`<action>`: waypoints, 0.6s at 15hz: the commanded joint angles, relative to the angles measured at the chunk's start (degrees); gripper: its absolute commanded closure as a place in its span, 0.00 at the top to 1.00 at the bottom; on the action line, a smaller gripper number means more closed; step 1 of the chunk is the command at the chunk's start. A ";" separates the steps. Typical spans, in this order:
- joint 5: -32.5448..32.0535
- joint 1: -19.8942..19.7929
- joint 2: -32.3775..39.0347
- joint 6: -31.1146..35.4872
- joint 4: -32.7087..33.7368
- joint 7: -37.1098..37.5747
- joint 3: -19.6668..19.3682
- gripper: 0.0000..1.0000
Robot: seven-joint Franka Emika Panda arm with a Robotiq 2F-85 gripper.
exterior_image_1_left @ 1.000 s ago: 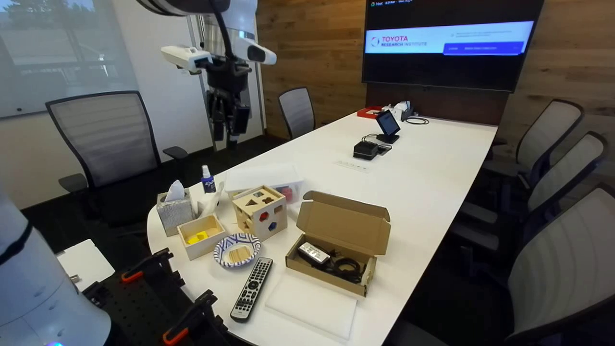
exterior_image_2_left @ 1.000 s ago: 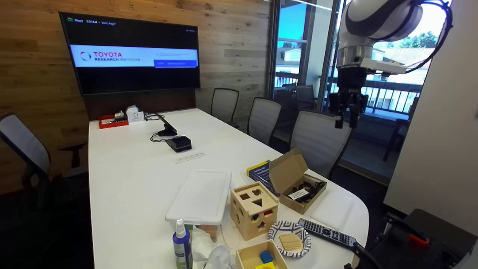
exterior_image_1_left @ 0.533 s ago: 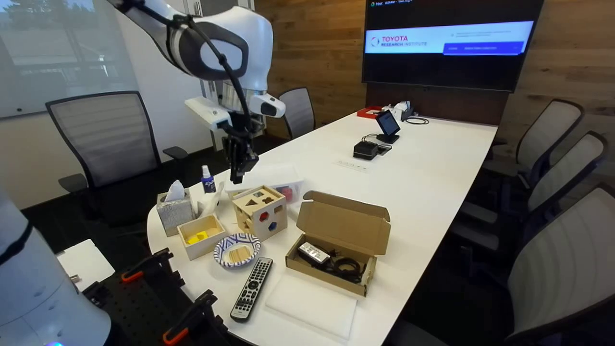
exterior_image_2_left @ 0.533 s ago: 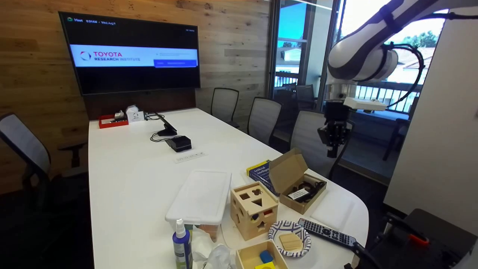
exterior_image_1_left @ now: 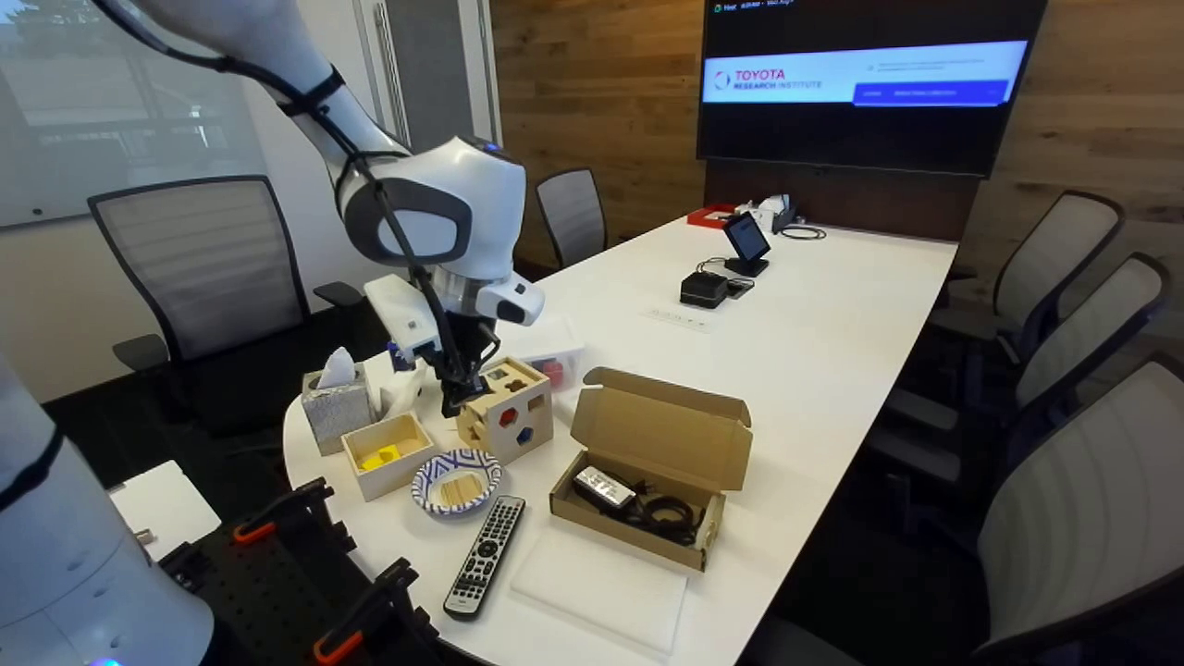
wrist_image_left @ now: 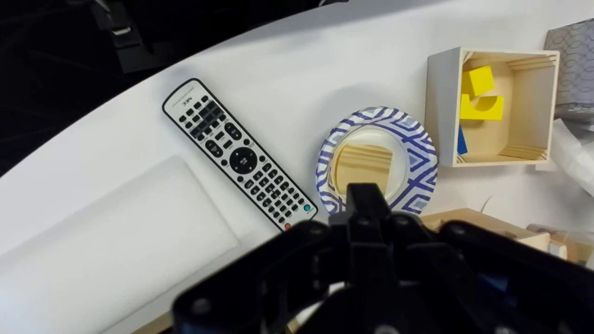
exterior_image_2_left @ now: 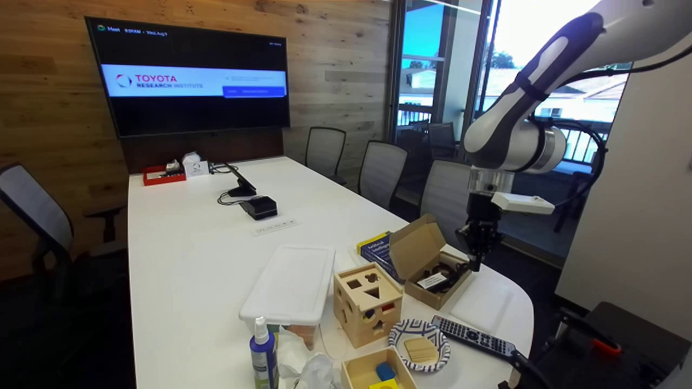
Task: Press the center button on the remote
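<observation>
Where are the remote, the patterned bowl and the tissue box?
Remote (wrist_image_left: 243,160), wrist view: its round button pad.
Patterned bowl (wrist_image_left: 422,160), wrist view: rim, right side.
Tissue box (exterior_image_1_left: 339,421), in an exterior view: gray side.

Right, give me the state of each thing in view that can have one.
remote, face up, untouched
end effector, shut
cardboard box, open, adapter inside
plastic bin, lid on
small wooden box, open, yellow blocks inside
patterned bowl, upright, flat tan pieces in it
shape sorter, upright
tissue box, open, tissue sticking out
spray bottle, upright
book, shut
wall screen, on
tablet, cannot tell whether lit
</observation>
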 commanded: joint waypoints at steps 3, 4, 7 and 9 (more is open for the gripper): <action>4.23 -0.57 6.80 9.31 -2.05 -0.19 1.35 0.00; 4.55 -0.70 8.36 10.98 -2.04 0.08 1.66 0.00; 6.23 -2.02 13.06 14.25 -1.36 -0.20 3.22 0.00; 7.27 -3.21 16.02 15.58 -0.87 -0.58 4.76 0.00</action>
